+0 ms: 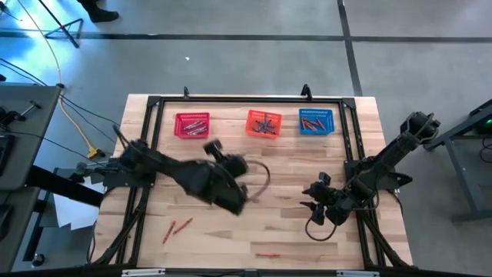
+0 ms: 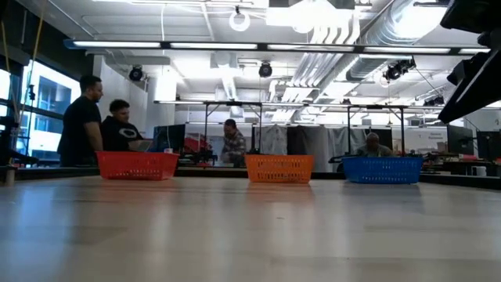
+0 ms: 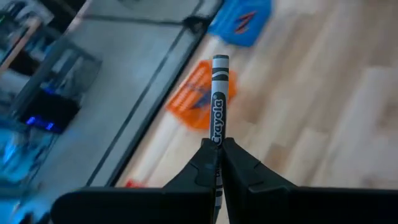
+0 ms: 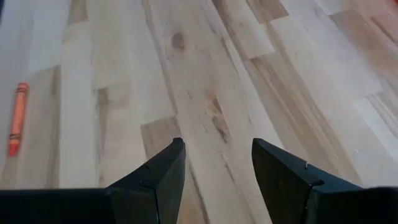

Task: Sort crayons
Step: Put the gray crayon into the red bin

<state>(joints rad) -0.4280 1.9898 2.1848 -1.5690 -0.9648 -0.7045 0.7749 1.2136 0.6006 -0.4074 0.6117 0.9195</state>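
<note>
My left gripper (image 3: 219, 144) is shut on a grey crayon (image 3: 219, 99) and is raised over the middle of the table (image 1: 214, 148), on the near side of the red basket (image 1: 192, 125) and the orange basket (image 1: 264, 123). My right gripper (image 4: 217, 149) is open and empty above the bare wood at the right (image 1: 311, 197). A red-orange crayon (image 4: 17, 118) lies flat on the table ahead of it. Two more crayons (image 1: 177, 227) lie near the front left, and one (image 1: 267, 253) lies near the front edge. All three baskets, including the blue one (image 1: 316, 121), hold crayons. My left gripper pinches the grey crayon by its near end (image 3: 217, 140) between the two fingertips. The crayon lies along the fingers and sticks straight out past them toward the far-edge baskets. It is lifted clear of the table.
The three mesh baskets stand in a row along the far edge; in the low view they are red (image 2: 137, 165), orange (image 2: 279, 168) and blue (image 2: 382, 168). A black frame (image 1: 254, 98) runs around the table top. People stand and sit in the room beyond.
</note>
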